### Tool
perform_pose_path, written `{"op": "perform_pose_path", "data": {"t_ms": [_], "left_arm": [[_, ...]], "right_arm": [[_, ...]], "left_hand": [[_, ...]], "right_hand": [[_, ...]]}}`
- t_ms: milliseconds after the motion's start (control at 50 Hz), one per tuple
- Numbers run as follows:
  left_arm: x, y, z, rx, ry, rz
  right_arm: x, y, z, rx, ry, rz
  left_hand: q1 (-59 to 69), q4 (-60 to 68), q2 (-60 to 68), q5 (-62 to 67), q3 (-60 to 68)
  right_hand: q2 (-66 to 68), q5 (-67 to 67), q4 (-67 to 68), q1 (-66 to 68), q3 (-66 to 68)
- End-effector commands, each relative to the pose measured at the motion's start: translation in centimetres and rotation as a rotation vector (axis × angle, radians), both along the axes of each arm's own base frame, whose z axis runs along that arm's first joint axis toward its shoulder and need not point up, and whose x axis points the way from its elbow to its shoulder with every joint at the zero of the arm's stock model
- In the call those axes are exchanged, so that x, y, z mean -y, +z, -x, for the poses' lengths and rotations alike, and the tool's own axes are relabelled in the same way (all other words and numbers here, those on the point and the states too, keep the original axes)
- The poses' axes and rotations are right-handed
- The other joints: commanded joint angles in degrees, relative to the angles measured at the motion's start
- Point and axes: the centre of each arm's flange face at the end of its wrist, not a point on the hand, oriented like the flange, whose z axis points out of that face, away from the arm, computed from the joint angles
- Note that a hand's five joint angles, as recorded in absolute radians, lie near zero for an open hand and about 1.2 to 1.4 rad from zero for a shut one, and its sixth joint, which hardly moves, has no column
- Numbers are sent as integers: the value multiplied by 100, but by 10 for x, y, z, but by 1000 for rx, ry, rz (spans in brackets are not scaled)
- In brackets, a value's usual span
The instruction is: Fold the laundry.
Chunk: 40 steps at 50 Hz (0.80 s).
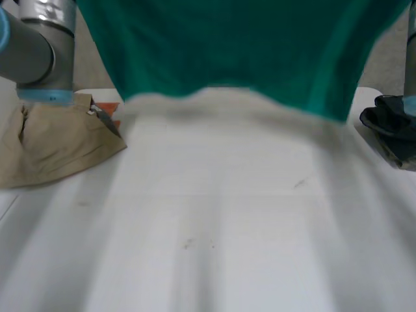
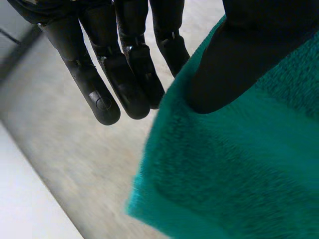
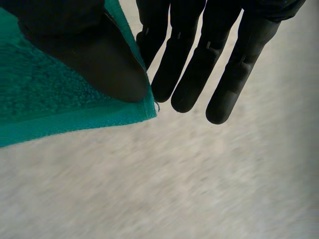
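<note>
Towel [image 1: 247, 45], green, hangs in the air above the far side of the white table [image 1: 214, 214]. I see the left hand [image 2: 124, 74] pinching its edge under the thumb, fingers straight. The right hand [image 3: 199, 64] pinches a corner the same way. Tan cloth [image 1: 58, 143] lies at the left, dark cloth [image 1: 393, 127] at the right.

The robot hand [image 3: 192, 69] pinches the green towel [image 3: 45, 104] at its corner.

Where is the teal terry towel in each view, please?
Head view: the teal terry towel hangs at the far side, above the white table.
Left wrist view: edge under the thumb of the left hand.
Right wrist view: corner under the thumb of the right hand.
Shared landmark: the grey wall.
</note>
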Motion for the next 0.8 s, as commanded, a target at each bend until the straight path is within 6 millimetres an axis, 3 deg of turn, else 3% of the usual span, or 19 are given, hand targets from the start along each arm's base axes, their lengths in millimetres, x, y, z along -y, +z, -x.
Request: {"op": "perform_pose_path", "data": {"t_ms": [20,100,120,160,180,240,260,320,380,460,580,660,700,760,800], "left_arm": [[1,-39,-6,-11,-51,-147],[3,-83,-14,25,-32,-274],[1,-104,-17,40,-27,-334],[-2,-122,-18,56,-26,-386],[-7,-143,-17,79,-32,-446],[-19,-176,-15,120,-57,-537],[-28,-195,-14,147,-78,-594],[-43,-220,-13,187,-112,-668],[-61,-244,-12,229,-147,-741],[-87,-265,-18,305,-138,-831],[-128,-258,-35,434,-91,-907],[-167,-249,-50,540,-66,-1010],[-196,-246,-61,612,-57,-1120],[-233,-244,-75,706,-68,-1283],[-250,-241,-79,737,-90,-1367]], "right_arm": [[-4,-9,-10,5,43,-6],[-1,-39,-11,7,69,-97],[2,-54,-11,9,80,-142],[4,-77,-12,3,88,-213],[5,-99,-13,-6,93,-287],[3,-135,-12,-27,90,-417],[1,-158,-10,-40,87,-500],[-9,-200,-7,-58,85,-675],[-21,-226,-3,-66,80,-808],[-39,-238,0,-80,78,-930],[-68,-241,20,-135,29,-1120],[-108,-233,44,-241,-23,-1335],[-140,-230,56,-337,-40,-1467],[-169,-225,77,-432,-71,-1559],[-172,-223,85,-450,-96,-1551]], "left_hand": [[1370,1123,1141,1339,1161],[1370,1123,1141,1339,1161],[1370,1123,1141,1339,1161],[1370,1123,1141,1339,1161],[1370,1123,1141,1339,1161],[1370,1123,1141,1339,1161],[1370,1123,1141,1339,1161],[1370,1123,1141,1339,1161],[1370,1123,1141,1339,1161],[1370,1123,1141,1339,1161],[1370,1123,1141,1339,1161],[1370,1123,1141,1339,1161],[1370,1123,1141,1339,1161],[1370,1123,1141,1339,1161],[1370,1123,1141,1339,1161]], "right_hand": [[1269,1103,1125,1572,1181],[1269,1103,1125,1572,1181],[1269,1103,1125,1572,1181],[1269,1103,1125,1572,1181],[1269,1103,1125,1572,1181],[1269,1103,1125,1572,1181],[1269,1103,1125,1572,1181],[1269,1103,1125,1572,1181],[1269,1103,1125,1572,1181],[1269,1103,1125,1572,1181],[1269,1103,1125,1572,1181],[1269,1103,1125,1572,1181],[1269,1103,1125,1572,1181],[1269,1103,1125,1572,1181],[1269,1103,1125,1572,1181]]}}
